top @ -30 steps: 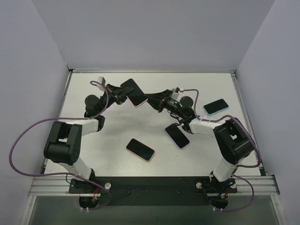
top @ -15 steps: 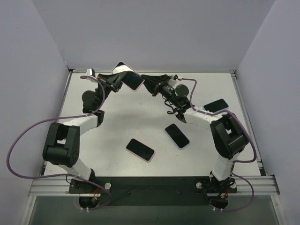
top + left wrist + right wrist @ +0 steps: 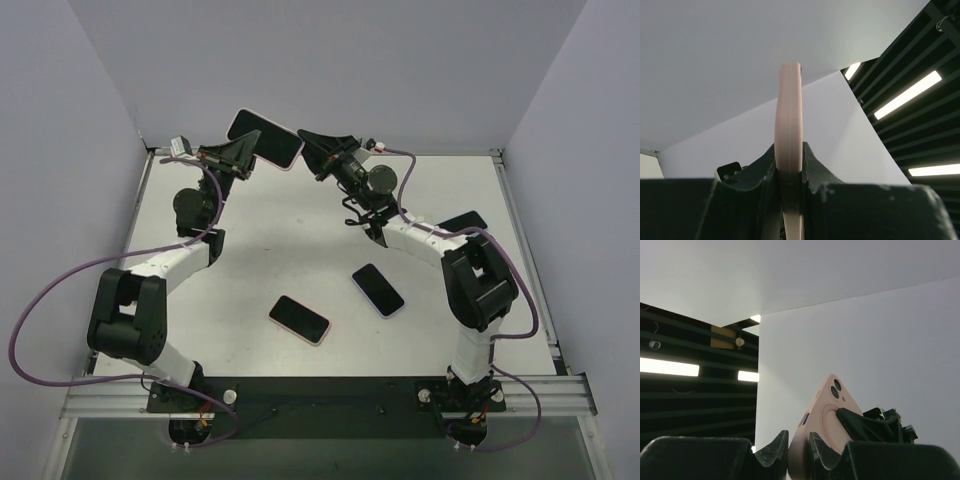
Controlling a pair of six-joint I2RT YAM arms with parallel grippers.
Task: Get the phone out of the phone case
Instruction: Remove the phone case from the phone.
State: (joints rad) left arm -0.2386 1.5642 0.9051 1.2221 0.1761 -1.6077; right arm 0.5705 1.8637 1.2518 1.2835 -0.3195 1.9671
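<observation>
A phone in a pink phone case (image 3: 265, 138) is held in the air over the table's back edge, dark screen facing up. My left gripper (image 3: 243, 152) is shut on its left end. In the left wrist view the case's pink edge (image 3: 789, 115) stands upright, clamped in that gripper (image 3: 789, 150). My right gripper (image 3: 305, 140) is shut on the right end. In the right wrist view the case's back (image 3: 827, 407) shows its camera lenses, and the right gripper (image 3: 799, 439) pinches a lower corner. The left gripper's black finger presses on the back of the case.
On the table (image 3: 270, 250) lie a second pink-cased phone (image 3: 299, 319), a black phone (image 3: 378, 289) and a blue-cased phone (image 3: 462, 221) partly behind the right arm. Grey walls close in the left, back and right sides.
Both arms have lifted the cased phone together, from over the table's back middle up and back to the left. Both grips have stayed shut.
</observation>
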